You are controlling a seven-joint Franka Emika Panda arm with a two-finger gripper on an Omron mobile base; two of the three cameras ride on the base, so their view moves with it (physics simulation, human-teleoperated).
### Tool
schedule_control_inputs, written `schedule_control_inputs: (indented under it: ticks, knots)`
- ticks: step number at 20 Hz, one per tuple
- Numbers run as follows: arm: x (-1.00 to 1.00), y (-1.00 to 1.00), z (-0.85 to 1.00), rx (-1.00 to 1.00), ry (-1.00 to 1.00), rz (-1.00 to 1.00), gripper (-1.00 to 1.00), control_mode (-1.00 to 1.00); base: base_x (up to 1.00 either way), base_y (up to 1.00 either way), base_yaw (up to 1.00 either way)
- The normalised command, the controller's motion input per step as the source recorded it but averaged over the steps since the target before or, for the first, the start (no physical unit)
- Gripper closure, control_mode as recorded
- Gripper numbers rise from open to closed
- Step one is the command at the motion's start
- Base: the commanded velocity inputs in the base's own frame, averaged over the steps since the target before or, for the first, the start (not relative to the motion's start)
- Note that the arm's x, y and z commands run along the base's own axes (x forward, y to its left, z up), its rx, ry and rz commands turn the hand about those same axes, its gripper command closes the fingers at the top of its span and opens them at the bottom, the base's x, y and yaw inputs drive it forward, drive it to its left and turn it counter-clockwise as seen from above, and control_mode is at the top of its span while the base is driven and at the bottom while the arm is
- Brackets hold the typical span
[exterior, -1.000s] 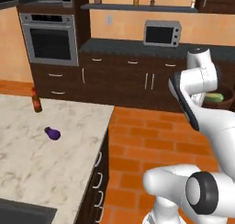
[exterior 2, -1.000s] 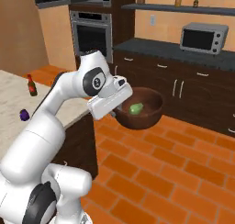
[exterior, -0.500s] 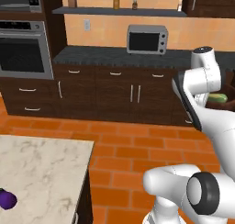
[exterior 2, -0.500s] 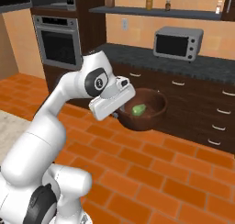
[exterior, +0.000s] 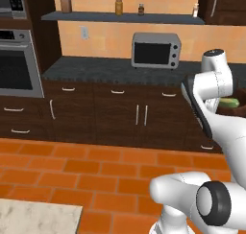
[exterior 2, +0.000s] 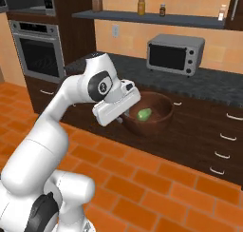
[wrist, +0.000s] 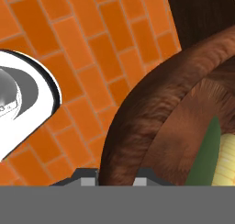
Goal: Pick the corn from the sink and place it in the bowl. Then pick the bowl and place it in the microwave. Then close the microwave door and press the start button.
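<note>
Two rear base views toward the counter (exterior: 120, 70); hand view close over bowl (wrist: 151, 122).

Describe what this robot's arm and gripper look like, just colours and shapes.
The arm is glossy white, built of rounded tubular links with dark grey joint rings and a round dark cap at the elbow. The gripper is a boxy white block; its small fingertips look dark grey. No cables show.

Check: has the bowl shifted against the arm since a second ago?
No. The bowl sits at the pincer just as before, corn inside. The counter and toaster oven slid across the view because the base drove.
</note>
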Motion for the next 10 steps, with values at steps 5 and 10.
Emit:
schedule_control_inputs:
  ticks: [5,10]
  knots:
    - [0.0,0.0,0.0,0.0,0.0,0.0,1.0,1.0,1.0,-0.02,0.02]
    - [0.0,0.0,0.0,0.0,0.0,0.0,1.0,1.0,1.0,0.21,0.0]
